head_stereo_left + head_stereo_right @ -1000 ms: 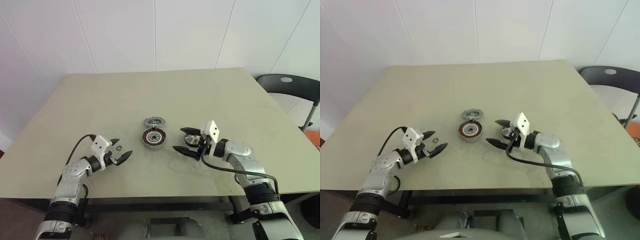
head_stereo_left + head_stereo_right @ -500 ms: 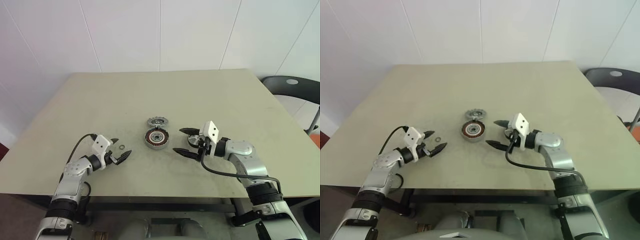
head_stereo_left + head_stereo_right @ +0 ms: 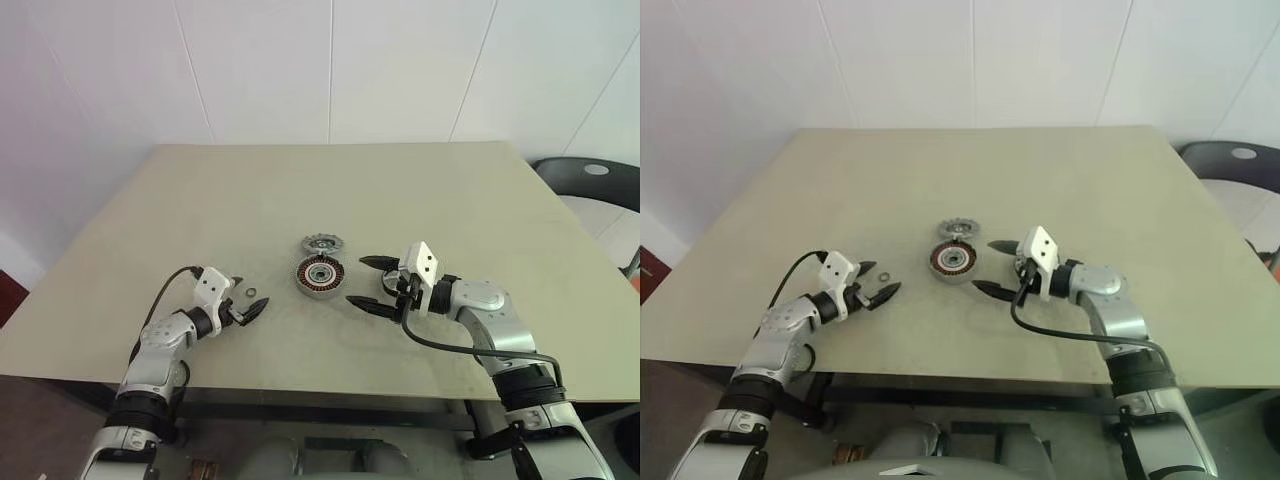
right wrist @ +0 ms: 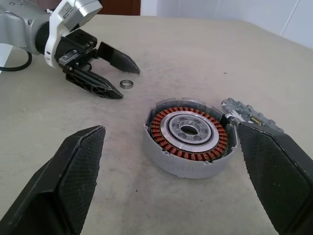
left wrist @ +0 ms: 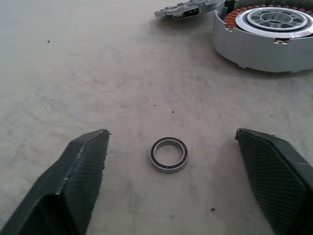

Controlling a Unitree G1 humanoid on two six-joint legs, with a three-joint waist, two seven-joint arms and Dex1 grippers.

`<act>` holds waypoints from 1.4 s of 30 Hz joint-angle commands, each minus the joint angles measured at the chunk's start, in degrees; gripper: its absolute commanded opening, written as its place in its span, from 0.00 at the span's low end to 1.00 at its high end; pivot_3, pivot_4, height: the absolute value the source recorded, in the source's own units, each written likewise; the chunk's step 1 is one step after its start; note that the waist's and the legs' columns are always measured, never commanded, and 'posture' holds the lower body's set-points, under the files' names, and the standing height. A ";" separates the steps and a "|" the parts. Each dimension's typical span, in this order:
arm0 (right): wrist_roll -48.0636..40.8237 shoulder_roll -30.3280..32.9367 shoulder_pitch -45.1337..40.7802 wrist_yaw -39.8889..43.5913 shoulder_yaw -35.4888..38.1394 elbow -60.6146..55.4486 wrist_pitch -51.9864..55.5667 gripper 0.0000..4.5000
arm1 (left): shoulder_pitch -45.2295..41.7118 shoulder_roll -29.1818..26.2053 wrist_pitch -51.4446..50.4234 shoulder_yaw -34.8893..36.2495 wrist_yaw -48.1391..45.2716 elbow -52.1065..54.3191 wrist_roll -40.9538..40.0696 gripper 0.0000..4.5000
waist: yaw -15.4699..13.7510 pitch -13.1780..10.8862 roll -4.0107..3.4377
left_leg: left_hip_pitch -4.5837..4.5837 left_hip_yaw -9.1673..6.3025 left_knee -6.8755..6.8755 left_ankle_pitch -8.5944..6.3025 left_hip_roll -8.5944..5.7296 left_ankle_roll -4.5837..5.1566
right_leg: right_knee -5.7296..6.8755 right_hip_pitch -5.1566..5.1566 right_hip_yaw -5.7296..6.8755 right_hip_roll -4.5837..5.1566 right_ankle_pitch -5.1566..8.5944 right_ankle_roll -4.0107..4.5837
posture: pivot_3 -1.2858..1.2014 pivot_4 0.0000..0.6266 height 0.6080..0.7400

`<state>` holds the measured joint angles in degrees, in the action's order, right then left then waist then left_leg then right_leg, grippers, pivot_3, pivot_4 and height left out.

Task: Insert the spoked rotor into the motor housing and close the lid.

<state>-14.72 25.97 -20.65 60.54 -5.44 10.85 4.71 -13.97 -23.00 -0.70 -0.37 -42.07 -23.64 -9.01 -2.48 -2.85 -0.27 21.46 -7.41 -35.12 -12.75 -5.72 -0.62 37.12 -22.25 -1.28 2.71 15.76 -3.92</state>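
Lately the left tool (image 3: 247, 300) has dropped a little toward the table (image 3: 300, 190) and its fingers have begun to narrow; they stand apart on either side of a small metal ring (image 5: 168, 154) that lies flat between them, touched by neither. A second ago that tool was wider and sat slightly higher over the same ring. The right tool (image 3: 365, 283) has not shifted: its fingers are spread wide and empty, hanging just beside the motor housing (image 4: 187, 135) on the robot's right, and in its own wrist view they frame the housing without contact.

The motor housing sits near the middle of the table, copper windings up, hub open, nothing seated in it. The toothed lid (image 3: 321, 243) lies just behind it, on the far side, so close that the two look to be touching at the rim, though I cannot tell for sure. The silvery round rotor shows behind the right tool, largely hidden.

My reading: the left tool is closing on the ring rather than on the rotor, so the insertion itself is not yet begun. The ring is thin and flat on the table, so the fingertips may slip over it
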 commanded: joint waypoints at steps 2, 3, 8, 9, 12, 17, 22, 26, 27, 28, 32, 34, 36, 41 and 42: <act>-0.75 0.14 -0.81 -0.36 0.89 -1.80 -0.78 1.00 | -0.57 -0.78 -2.42 0.01 1.34 -2.63 1.32 0.61 | 0.14 0.00 -0.01 | -0.06 0.00 0.00 0.00 0.01 -0.01 | 0.03 0.03 0.00 0.00 0.00 0.00 | 0.52 0.00 1.00; -0.74 0.12 -0.87 -0.39 0.88 -1.77 -0.79 1.00 | -0.61 -0.85 -2.58 0.12 1.45 -2.68 1.21 0.53 | 0.19 0.01 -0.01 | -0.07 0.00 0.00 0.00 0.01 -0.01 | 0.06 0.05 0.00 -0.01 0.00 0.01 | 0.52 0.00 1.00; -0.87 0.02 -1.06 -0.47 0.84 -1.91 -0.71 1.00 | -0.73 -0.89 -3.12 0.07 1.61 -2.64 0.98 0.19 | 0.26 0.01 -0.03 | -0.07 0.03 0.00 0.00 0.11 -0.01 | 0.08 0.06 0.08 -0.02 -0.01 0.04 | 0.52 0.00 1.00; -0.86 0.01 -1.13 -0.47 0.83 -1.85 -0.74 1.00 | -0.80 -0.88 -3.17 0.04 1.66 -2.69 0.99 0.12 | 0.24 0.02 -0.02 | -0.04 0.03 0.02 0.00 0.10 -0.01 | 0.07 0.04 0.08 -0.01 -0.02 0.04 | 0.52 0.00 1.00; -0.94 0.01 -1.24 -0.49 0.83 -1.98 -0.63 1.00 | -1.10 -0.69 -3.12 0.21 2.95 -3.15 1.55 0.00 | 0.14 0.01 -0.02 | 0.03 0.06 0.09 0.01 0.10 0.00 | -0.02 0.00 0.07 -0.01 -0.05 0.03 | 0.52 0.00 1.00; -1.24 0.06 -1.46 -0.55 1.11 -2.08 -0.35 1.00 | -1.39 0.04 -2.00 -0.18 0.91 -1.66 -0.02 0.00 | 0.22 0.01 -0.03 | -0.01 0.06 0.05 0.00 0.11 -0.01 | 0.02 0.04 0.08 -0.01 -0.03 0.04 | 0.52 0.00 1.00; -1.24 0.01 -1.48 -0.76 1.16 -1.97 -0.33 1.00 | -1.60 0.39 -0.69 -0.32 -0.14 -1.73 -0.09 0.00 | 0.06 0.01 -0.02 | 0.05 0.07 0.07 0.00 0.10 -0.01 | -0.08 0.00 0.08 0.00 -0.03 0.04 | 0.52 0.00 1.00; -1.19 -0.14 -1.30 -0.99 1.09 -2.00 -0.37 1.00 | -1.68 0.63 -0.51 -0.22 -0.52 -1.57 -0.22 0.00 | 0.09 0.01 -0.02 | 0.08 0.07 0.08 0.00 0.10 0.01 | -0.08 0.00 0.08 0.01 -0.04 0.04 | 0.52 0.00 1.00; -1.17 -0.18 -1.35 -1.02 1.04 -1.94 -0.38 1.00 | -1.70 0.72 -0.54 -0.14 -0.69 -1.37 -0.44 0.00 | 0.10 0.01 -0.02 | 0.08 0.07 0.08 -0.01 0.10 0.00 | -0.08 0.01 0.07 0.01 -0.04 0.04 | 0.52 0.00 1.00; -1.18 -0.22 -1.37 -1.03 1.01 -1.96 -0.38 1.00 | -1.63 0.71 -0.47 -0.22 -1.10 -1.12 -0.56 0.00 | 0.11 0.01 -0.02 | 0.08 0.07 0.07 -0.01 0.10 0.00 | -0.08 0.02 0.08 0.00 -0.03 0.03 | 0.52 0.00 1.00; -1.12 -0.29 -1.61 -1.01 0.91 -1.66 -0.51 1.00 | -0.78 0.91 -1.11 -0.68 -3.91 0.58 -1.77 0.00 | 0.12 0.01 -0.02 | 0.10 0.08 0.08 -0.01 0.10 0.00 | -0.10 0.01 0.07 0.01 -0.03 0.04 | 0.52 0.00 1.00; -1.05 -0.31 -1.76 -1.00 0.87 -1.40 -0.64 1.00 | 0.05 1.15 -2.20 -0.97 -6.18 2.33 -3.05 0.00 | 0.15 0.01 -0.02 | 0.16 0.08 0.10 -0.01 0.10 0.01 | -0.11 -0.04 0.07 0.01 -0.03 0.04 | 0.52 0.00 1.00; -0.96 -0.37 -1.81 -1.04 0.82 -1.25 -0.73 1.00 | 0.62 1.18 -3.30 -1.19 -7.49 3.49 -3.61 0.00 | 0.15 0.01 -0.02 | 0.18 0.09 0.10 -0.02 0.10 0.03 | -0.12 -0.06 0.06 0.01 -0.04 0.05 | 0.52 0.00 1.00; -0.71 -0.60 -1.86 -1.15 0.58 -0.91 -0.97 1.00 | 0.79 1.38 -3.81 -0.96 -8.03 4.56 -3.97 0.00 | 0.18 0.01 -0.02 | 0.18 0.09 0.09 -0.02 0.10 0.02 | -0.12 -0.06 0.06 0.01 -0.03 0.05 | 0.52 0.00 1.00; -0.69 -0.62 -1.88 -1.17 0.58 -0.86 -0.99 1.00 | 0.50 1.67 -3.10 -0.60 -7.23 4.50 -3.69 0.00 | 0.17 0.01 -0.02 | 0.18 0.09 0.09 -0.02 0.10 0.02 | -0.12 -0.06 0.06 0.01 -0.03 0.05 | 0.52 0.00 1.00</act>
<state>-14.80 25.79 -20.95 59.47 -5.32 10.90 4.67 -13.19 -21.94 -4.53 -0.91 -49.59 -20.44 -12.02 -2.31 -2.84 -0.29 21.65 -7.32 -35.03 -12.77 -5.62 -0.60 37.00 -22.31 -1.22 2.71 15.73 -3.87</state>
